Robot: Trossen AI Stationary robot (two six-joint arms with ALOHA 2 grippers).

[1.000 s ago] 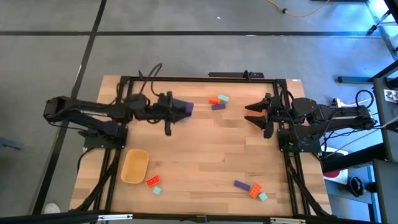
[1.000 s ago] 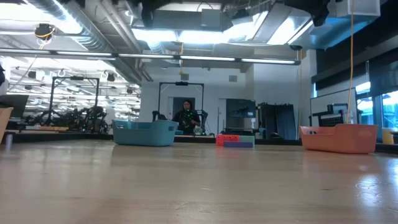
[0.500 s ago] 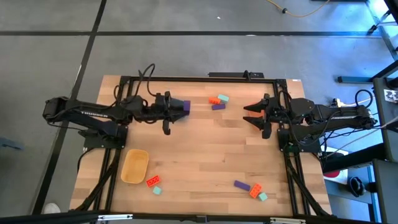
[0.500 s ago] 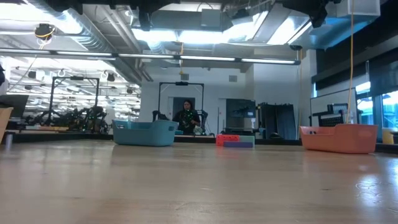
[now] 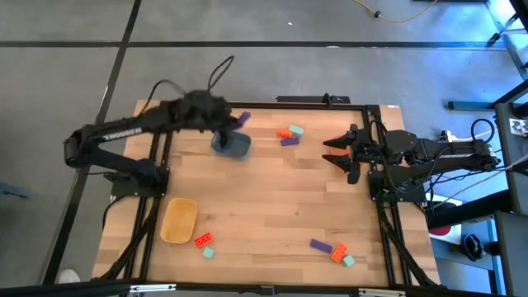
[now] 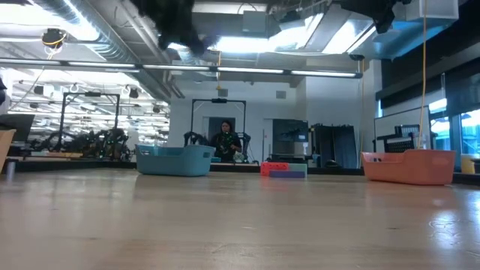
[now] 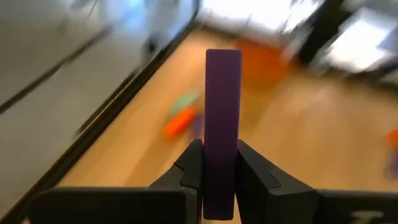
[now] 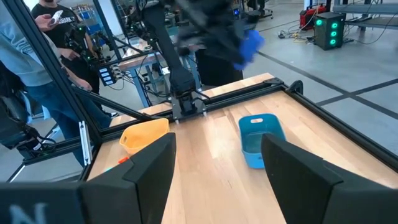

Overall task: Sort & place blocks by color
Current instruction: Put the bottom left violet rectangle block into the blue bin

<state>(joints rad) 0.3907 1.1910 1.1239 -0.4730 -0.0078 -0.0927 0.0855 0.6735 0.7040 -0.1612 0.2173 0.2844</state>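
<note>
In the high view we see the left gripper (image 5: 234, 124) in the upper left part of the wooden table (image 5: 272, 206), raised over a blue tub (image 5: 233, 145). It is clamped on a purple block (image 7: 222, 130); the left wrist view shows that block standing up between the two dark fingers (image 7: 189, 171), pinched on both sides.

The right gripper (image 5: 334, 152) waits at the right side of the frame, near the table's right edge, its fingers spread apart with nothing between them.

The other blocks lie in three groups. Near the upper middle of the high view sit an orange-red block (image 5: 284, 133), a mint-green block (image 5: 296, 129) and a purple one (image 5: 289, 141), close together. At the lower left, just beside a yellow tub (image 5: 178, 220), lie an orange-red block (image 5: 201, 240) and a mint-green block (image 5: 209, 252). At the lower right we find a purple block (image 5: 321, 245), an orange-red block (image 5: 337, 252) and a mint-green block (image 5: 349, 261), almost touching.

In the low view a person (image 6: 224, 142) stands far back in the room.
</note>
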